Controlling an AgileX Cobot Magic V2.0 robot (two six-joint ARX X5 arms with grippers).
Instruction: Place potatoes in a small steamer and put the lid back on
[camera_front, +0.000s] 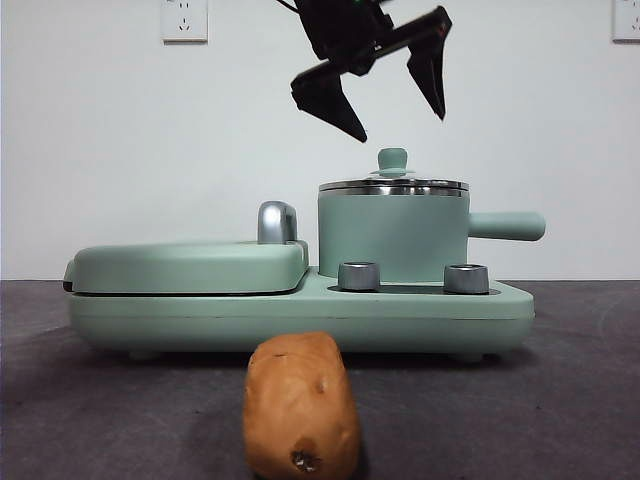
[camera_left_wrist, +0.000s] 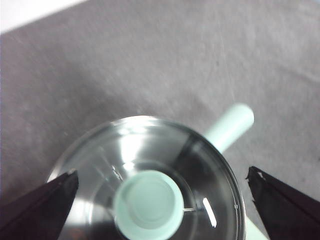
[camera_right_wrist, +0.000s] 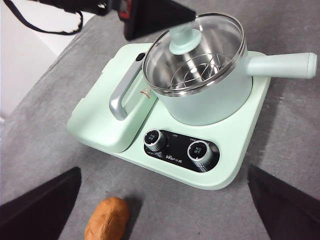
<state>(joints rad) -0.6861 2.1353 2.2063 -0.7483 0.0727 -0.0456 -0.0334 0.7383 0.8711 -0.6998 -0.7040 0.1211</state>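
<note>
The left gripper (camera_front: 390, 105) is held just above the lid (camera_front: 393, 184), jaws spread wide & nothing grasped, w/ the lid's green knob (camera_left_wrist: 148, 205) seen between them. The lid is seated on the small steamer (camera_front: 392, 235), which stands on the mint-green cooker base (camera_front: 300, 315) behind 2 dials. The potato (camera_front: 301, 407) is left on the grey table (camera_front: 560, 400) in front of the base; the right gripper (camera_right_wrist: 165, 210) is kept high over it, near the table's front, also spread & empty.

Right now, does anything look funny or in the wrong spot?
Only the potato: it lies on the table in front of the cooker, not in the steamer. The lid sits straight on the steamer, and the left gripper hangs open above its knob. Nothing looks spilled or broken.
</note>
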